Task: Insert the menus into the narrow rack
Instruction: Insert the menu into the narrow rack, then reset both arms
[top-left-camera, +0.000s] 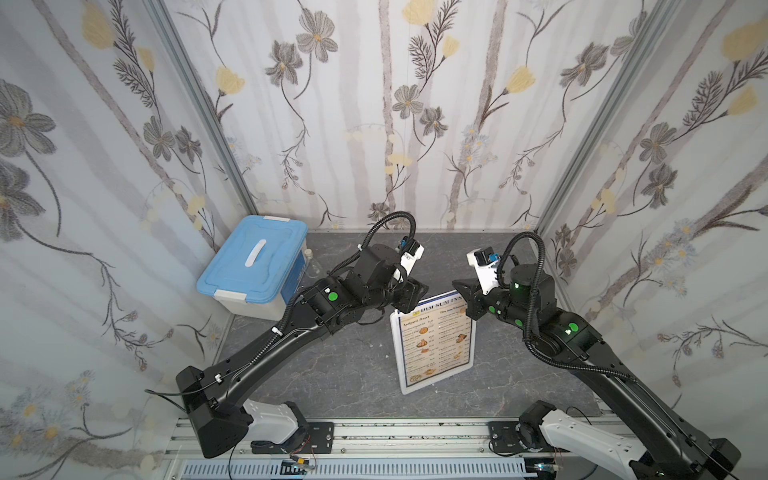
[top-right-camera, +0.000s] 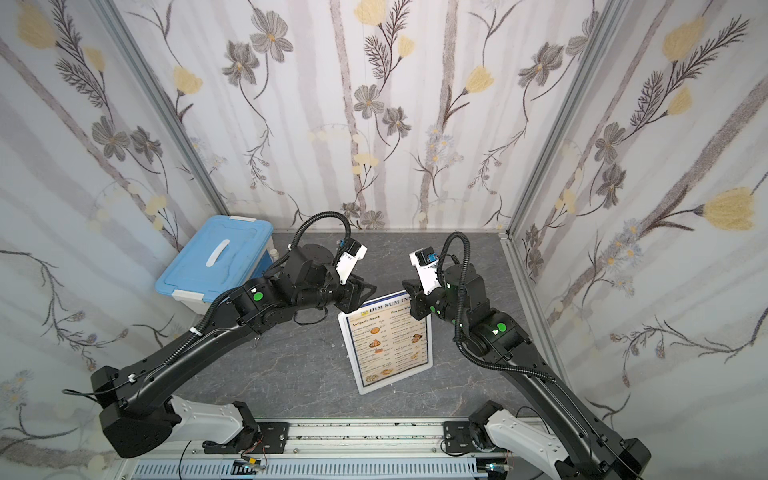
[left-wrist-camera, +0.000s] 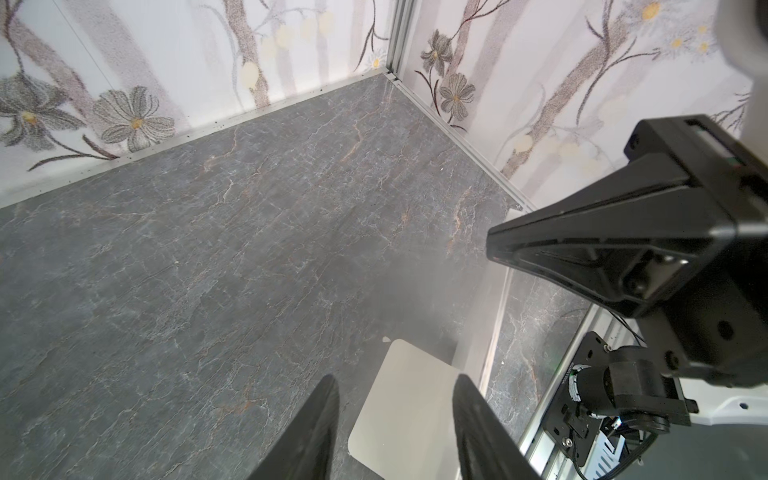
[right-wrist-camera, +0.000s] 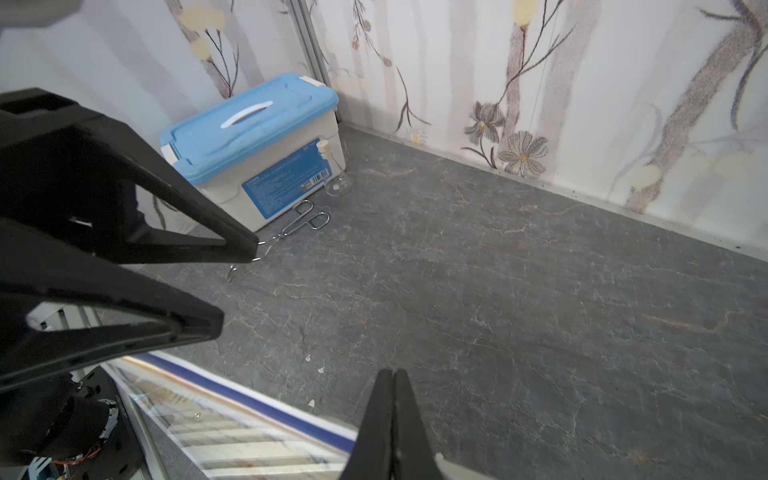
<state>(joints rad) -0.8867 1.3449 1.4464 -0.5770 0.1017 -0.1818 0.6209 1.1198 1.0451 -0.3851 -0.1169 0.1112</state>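
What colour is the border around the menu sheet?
Blue, framing the cream menu; shows best in a top view.

Menu (top-left-camera: 432, 338): one glossy cream sheet with a blue border, headed "DIM SUM INN"; two text columns with small food photos.
Menu state: set in the rack (top-left-camera: 436, 376), heading uppermost, print facing the bench's front edge.
Rack: thin white plastic sleeve-stand; its rim shows along the menu's left, bottom and right edges.
Rack pose: standing near mid-bench (top-left-camera: 332, 374), turned slightly askew.
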